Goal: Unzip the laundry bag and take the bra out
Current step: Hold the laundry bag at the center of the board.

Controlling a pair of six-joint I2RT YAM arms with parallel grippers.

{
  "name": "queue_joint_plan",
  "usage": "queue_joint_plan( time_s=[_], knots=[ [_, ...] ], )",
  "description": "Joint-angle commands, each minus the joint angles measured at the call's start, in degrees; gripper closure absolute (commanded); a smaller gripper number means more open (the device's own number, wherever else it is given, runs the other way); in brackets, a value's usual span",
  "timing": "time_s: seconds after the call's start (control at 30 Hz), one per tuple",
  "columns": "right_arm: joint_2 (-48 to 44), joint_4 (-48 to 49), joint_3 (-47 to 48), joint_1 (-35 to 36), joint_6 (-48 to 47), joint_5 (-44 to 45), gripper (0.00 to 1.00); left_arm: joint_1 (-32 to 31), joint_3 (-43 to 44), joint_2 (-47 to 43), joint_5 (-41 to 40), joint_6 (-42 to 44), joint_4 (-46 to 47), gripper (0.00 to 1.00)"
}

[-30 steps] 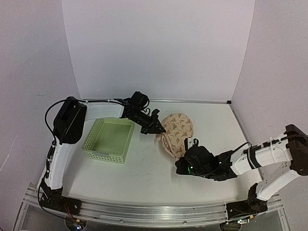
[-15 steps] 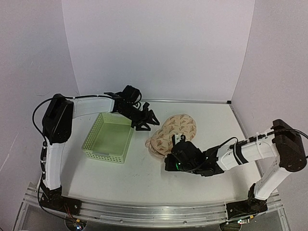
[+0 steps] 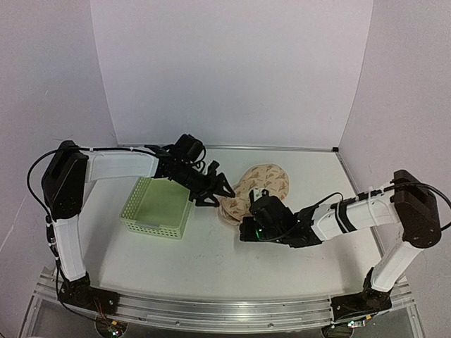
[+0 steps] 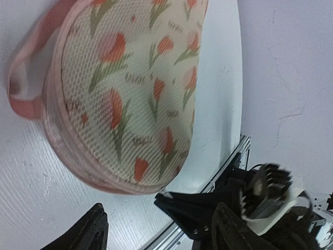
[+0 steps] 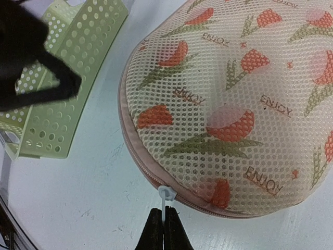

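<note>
Peering at the desk [image 3: 211, 264], I find the laundry bag [image 3: 262, 182] lying flat a little right of the middle, just beside the light green lattice basket [image 3: 151, 227] and apart from it. From above, the right arm covers the bag's near edge, and the right hand's fingertips are lost under its own wrist. The right wrist view shows more: the right hand [image 5: 164, 223] is pinched fully closed on the small white zip pull [image 5: 167, 194] at the bag's pink edging [image 5: 136, 161]. How far the zip has run I cannot tell, since the seam is cut off at the right edge of that view. The mesh is too dense to show what lies inside. The word "ENJOY" [image 5: 276, 102] is printed again and again among the red tulips with green stems, all of it tilted. The left hand [image 3: 217, 190] hovers at the bag's left end, between it and the basket, with fingers spread wide and nothing in them. Its wrist view is blurred, showing the tulip print and a pink side loop [image 4: 21, 83], and the lettering there cannot be read.
</note>
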Motion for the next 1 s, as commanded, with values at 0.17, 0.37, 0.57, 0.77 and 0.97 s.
queue_joint_plan(
  time_s=[0.17,0.37,0.57,0.77,0.97],
  knots=[
    [-1.0,3.2,-0.1,-0.7,-0.7,-0.4,1.00,-0.8,-15.7,-5.2,1.7,-18.5,22.9,0.31],
    [-2.0,4.2,-1.6,-0.7,-0.5,-0.7,1.00,-1.9,-14.7,-1.3,1.9,-22.4,27.2,0.31],
    [-3.0,5.1,-3.0,-0.7,-0.1,-0.7,1.00,-2.3,-13.0,2.0,2.3,-24.4,28.6,0.29],
    [-4.2,5.7,-3.9,-0.7,-0.1,-0.4,1.00,-2.6,-12.9,3.3,2.0,-25.3,28.9,0.25],
    [-4.5,6.3,-4.0,-0.7,-0.2,-0.9,1.00,-3.7,-12.2,4.7,1.9,-26.0,28.9,0.21]
  ],
)
